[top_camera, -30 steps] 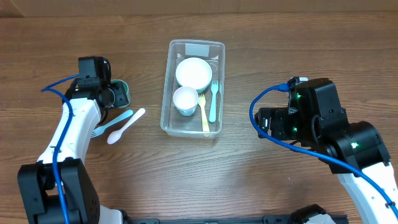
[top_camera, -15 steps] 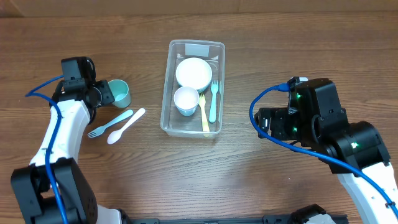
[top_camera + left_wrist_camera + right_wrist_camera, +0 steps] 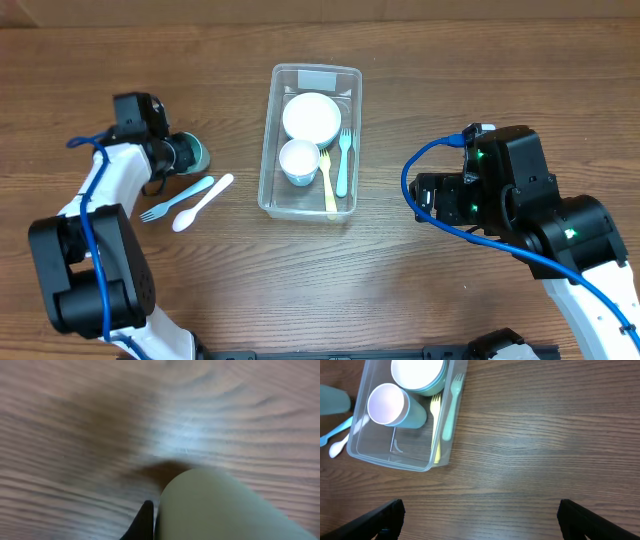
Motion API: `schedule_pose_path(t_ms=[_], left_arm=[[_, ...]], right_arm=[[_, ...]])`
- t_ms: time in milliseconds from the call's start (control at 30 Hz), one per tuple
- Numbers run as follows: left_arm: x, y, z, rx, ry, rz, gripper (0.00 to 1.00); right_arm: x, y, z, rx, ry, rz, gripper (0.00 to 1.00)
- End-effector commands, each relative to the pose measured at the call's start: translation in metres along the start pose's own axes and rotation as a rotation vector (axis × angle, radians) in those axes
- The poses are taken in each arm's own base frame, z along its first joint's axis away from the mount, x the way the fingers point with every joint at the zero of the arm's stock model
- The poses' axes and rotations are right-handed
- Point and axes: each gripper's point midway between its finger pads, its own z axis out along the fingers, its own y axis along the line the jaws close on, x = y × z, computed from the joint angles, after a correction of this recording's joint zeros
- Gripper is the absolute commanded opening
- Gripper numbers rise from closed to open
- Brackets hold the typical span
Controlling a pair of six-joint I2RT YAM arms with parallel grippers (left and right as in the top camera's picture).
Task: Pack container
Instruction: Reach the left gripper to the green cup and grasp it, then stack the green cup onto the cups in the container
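The clear container [image 3: 352, 82] stands at the table's middle and holds a white bowl [image 3: 311, 116], a white-lined cup [image 3: 298, 160], a yellow fork [image 3: 328, 185] and a teal fork [image 3: 343, 160]. To its left, my left gripper [image 3: 172, 153] is shut on the wall of a green cup [image 3: 194, 154]. In the left wrist view the cup [image 3: 215, 505] fills the lower right, with one black finger [image 3: 144, 521] pressed against it. My right gripper [image 3: 480, 515] hangs open over bare wood, right of the container [image 3: 385, 452].
A light blue fork [image 3: 178, 198] and a white spoon [image 3: 203, 201] lie side by side on the table just below the green cup. The right arm [image 3: 510, 190] hovers over the table's right half.
The left gripper came back in from the left and shut on the green cup, which it had stood apart from half a second ago. The right arm has not moved.
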Motion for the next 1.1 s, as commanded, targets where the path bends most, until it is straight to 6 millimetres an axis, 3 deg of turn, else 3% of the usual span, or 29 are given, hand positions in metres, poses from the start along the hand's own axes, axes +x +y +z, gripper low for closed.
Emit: schedule_pose_path(t_ms=[0,67,133,167,233,267,333,433,533,633,733,900,1067], left_arm=[[-0.068,-0.035,-0.101,0.083,-0.252,0.051,0.04],[-0.078,-0.059,-0.152,0.123,-0.348,0.094,0.04],[-0.071,-0.105,-0.213,0.208,-0.456,0.194,0.04],[-0.061,-0.128,-0.229,0.247,-0.476,0.256,0.04],[-0.032,-0.174,-0.239,0.318,-0.455,0.381,0.04],[-0.013,-0.199,-0.235,0.354,-0.416,0.441,0.04],[0.007,-0.228,-0.214,0.364,-0.345,0.493,0.04],[0.020,-0.244,-0.177,0.318,-0.193,0.542,0.04],[0.018,-0.233,-0.153,0.183,-0.125,0.551,0.04],[0.029,-0.223,-0.137,0.123,-0.046,0.563,0.04],[0.034,-0.221,-0.128,0.106,-0.015,0.570,0.04],[0.059,-0.220,-0.091,0.061,0.104,0.604,0.04],[0.055,-0.214,-0.086,-0.002,0.089,0.593,0.04]], right_arm=[[-0.002,-0.001,-0.001,0.006,-0.011,-0.001,1.00],[-0.002,-0.001,-0.001,0.006,-0.011,-0.001,1.00],[-0.002,-0.001,-0.001,0.006,-0.011,-0.001,1.00],[-0.002,-0.001,-0.001,0.006,-0.011,-0.001,1.00],[-0.002,-0.001,-0.001,0.006,-0.011,-0.001,1.00],[-0.002,-0.001,-0.001,0.006,-0.011,-0.001,1.00],[-0.002,-0.001,-0.001,0.006,-0.011,-0.001,1.00],[-0.002,-0.001,-0.001,0.006,-0.011,-0.001,1.00],[-0.002,-0.001,-0.001,0.006,-0.011,-0.001,1.00],[-0.002,-0.001,-0.001,0.006,-0.011,-0.001,1.00],[-0.002,-0.001,-0.001,0.006,-0.011,-0.001,1.00],[-0.002,-0.001,-0.001,0.006,-0.011,-0.001,1.00],[-0.002,-0.001,-0.001,0.006,-0.011,-0.001,1.00]])
